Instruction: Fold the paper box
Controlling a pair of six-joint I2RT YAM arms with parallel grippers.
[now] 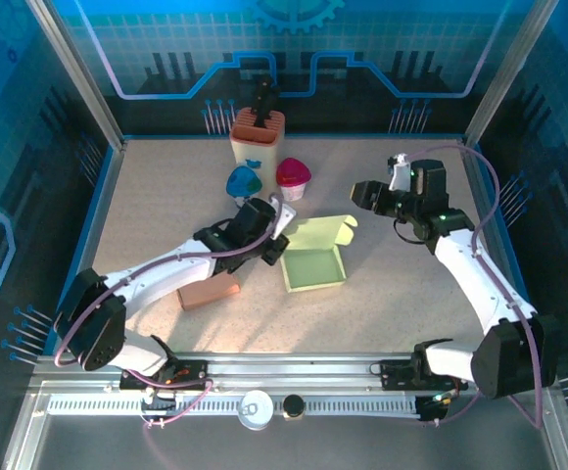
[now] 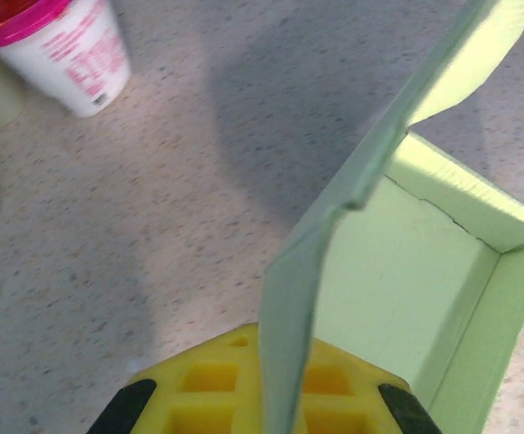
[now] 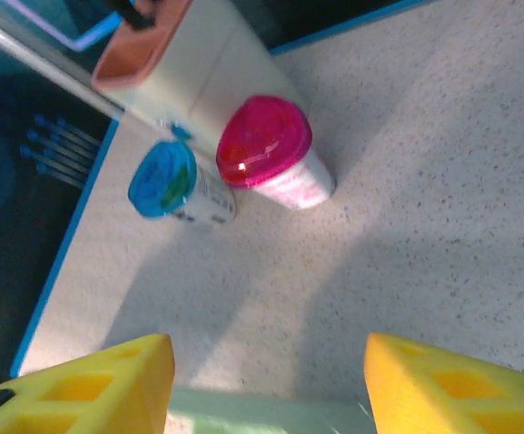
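The light-green paper box lies open in the middle of the table, its lid raised at the far side. My left gripper is at the box's left side, shut on a thin upright wall of the box that runs between its yellow fingers. The inside of the box shows to the right of that wall. My right gripper hovers just right of the lid, open, with nothing between its fingers. A green edge of the box lies below the right gripper.
A pink-lidded cup and a blue-lidded cup stand behind the box, with a beige container with an orange rim beyond them. A brown block lies left of the box. The metal frame rail bounds the near side.
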